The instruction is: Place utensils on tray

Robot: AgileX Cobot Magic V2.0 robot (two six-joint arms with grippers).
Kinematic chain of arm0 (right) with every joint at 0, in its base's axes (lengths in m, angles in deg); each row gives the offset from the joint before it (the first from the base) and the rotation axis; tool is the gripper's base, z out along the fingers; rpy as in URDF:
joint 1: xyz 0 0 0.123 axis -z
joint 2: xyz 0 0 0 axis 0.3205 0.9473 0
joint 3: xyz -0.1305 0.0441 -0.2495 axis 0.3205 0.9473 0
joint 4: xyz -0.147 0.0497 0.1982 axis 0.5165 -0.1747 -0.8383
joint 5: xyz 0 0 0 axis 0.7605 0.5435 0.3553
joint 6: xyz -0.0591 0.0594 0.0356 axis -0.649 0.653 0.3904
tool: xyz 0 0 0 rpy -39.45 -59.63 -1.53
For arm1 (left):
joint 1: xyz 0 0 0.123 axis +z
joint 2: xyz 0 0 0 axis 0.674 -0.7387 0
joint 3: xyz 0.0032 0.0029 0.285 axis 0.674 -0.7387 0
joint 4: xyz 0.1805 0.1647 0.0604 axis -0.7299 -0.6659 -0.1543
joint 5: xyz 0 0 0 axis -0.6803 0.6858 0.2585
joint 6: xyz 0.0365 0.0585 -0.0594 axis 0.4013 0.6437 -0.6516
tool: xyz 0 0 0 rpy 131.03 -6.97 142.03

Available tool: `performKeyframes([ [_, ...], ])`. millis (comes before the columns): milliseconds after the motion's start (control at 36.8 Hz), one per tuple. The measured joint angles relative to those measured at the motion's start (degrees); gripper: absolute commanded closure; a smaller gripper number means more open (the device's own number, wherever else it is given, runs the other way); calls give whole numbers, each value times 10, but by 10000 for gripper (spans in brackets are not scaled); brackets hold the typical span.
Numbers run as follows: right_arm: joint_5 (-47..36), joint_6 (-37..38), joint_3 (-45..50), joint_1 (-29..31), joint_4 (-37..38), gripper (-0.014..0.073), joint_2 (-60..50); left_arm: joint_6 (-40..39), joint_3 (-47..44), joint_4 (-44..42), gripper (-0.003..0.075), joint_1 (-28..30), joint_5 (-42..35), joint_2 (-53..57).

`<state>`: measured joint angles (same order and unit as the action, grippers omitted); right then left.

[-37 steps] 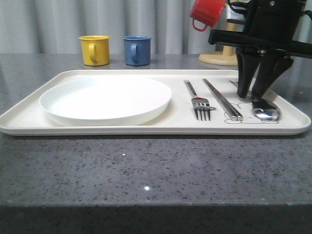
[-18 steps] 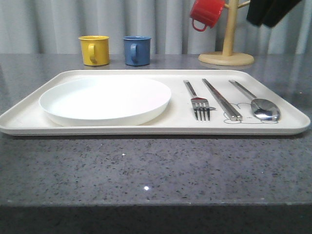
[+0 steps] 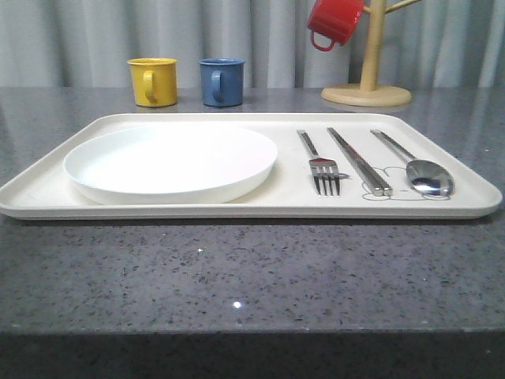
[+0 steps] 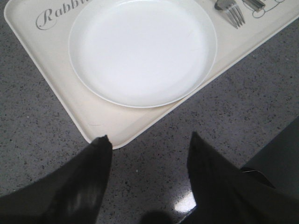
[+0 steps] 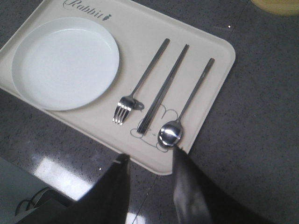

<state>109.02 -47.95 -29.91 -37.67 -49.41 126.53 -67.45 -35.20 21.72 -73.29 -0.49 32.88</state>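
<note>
Front view: slim silver metal fork (image 3: 319, 160), flat chopsticks (image 3: 359, 160), oval-bowled spoon (image 3: 420, 167) lie side by side on right half of cream rectangular plastic tray (image 3: 47, 192), long axes near-to-far. Right gripper (image 5: 149, 161) — jaws apart, empty — nearest spoon bowl. Left gripper (image 4: 148, 142) open, empty, at tray's near-left corner. Task looks complete.

On the tray (image 3: 197, 209): plate (image 3: 170, 162) left; fork (image 3: 319, 163), chopsticks (image 3: 360, 161), spoon (image 3: 420, 169) right.

This looks like a kitchen or dining spot set up for a meal. A speckled grey stone counter (image 3: 252, 276) holds a tray (image 3: 47, 193) at 12 o'clock, with a yellow cup (image 3: 152, 80), blue cup (image 3: 221, 81) and wooden mug tree (image 3: 368, 55) behind, before grey curtains (image 3: 79, 35)
</note>
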Motion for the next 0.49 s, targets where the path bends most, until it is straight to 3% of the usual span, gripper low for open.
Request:
performKeyframes([
  [489,-90,-4,278,0,6,328,-247,0,0,0,351,0,0,0],
])
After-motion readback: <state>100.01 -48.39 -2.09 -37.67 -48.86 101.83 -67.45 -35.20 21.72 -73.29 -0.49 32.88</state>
